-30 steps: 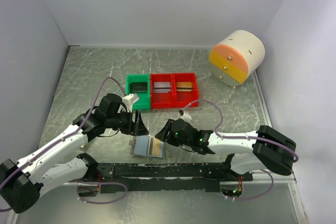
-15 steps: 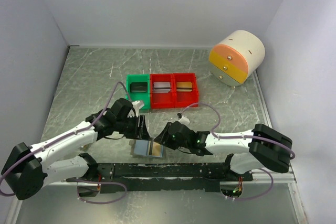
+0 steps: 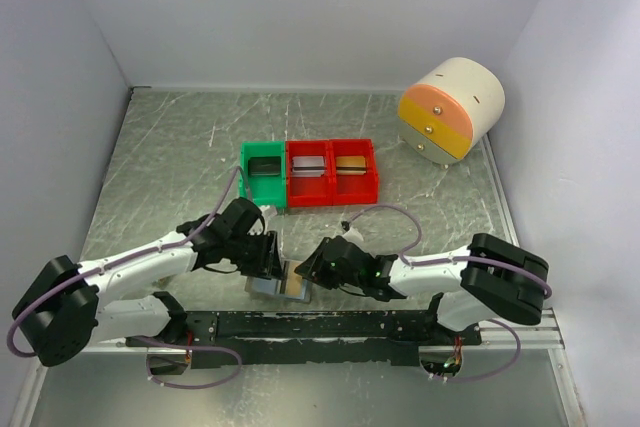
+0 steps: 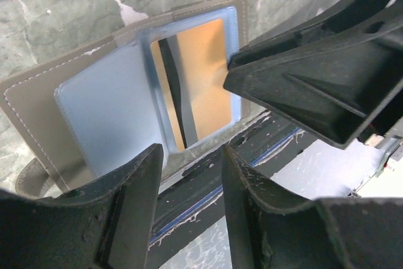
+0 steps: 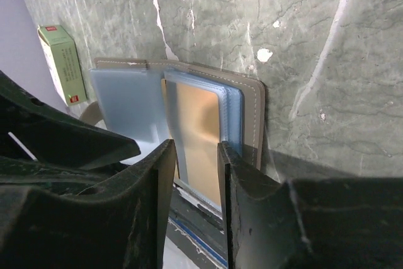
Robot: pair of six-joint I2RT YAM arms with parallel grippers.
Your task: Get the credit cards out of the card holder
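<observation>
The grey card holder (image 3: 262, 287) lies open near the table's front edge, its pale blue pockets up. An orange-tan credit card (image 4: 201, 61) sits inside the right-hand pocket, seen through the plastic. My left gripper (image 3: 272, 265) hovers over the holder's left panel. In the left wrist view the left gripper (image 4: 192, 174) is open, its jaws astride the holder's (image 4: 31, 99) near edge. My right gripper (image 3: 303, 272) is over the right panel. In the right wrist view the right gripper (image 5: 195, 155) is narrowly open above the card (image 5: 198, 124), holding nothing.
A green bin (image 3: 262, 169) and two red bins (image 3: 330, 169) stand in a row behind. A round cream drawer unit (image 3: 450, 109) sits at the back right. The black base rail (image 3: 320, 325) runs just in front of the holder. A small pale box (image 5: 63, 61) stands beyond the holder.
Both arms have closed in on the holder and come down over it, now covering much of it in the top view. Both sets of jaws have narrowed.
</observation>
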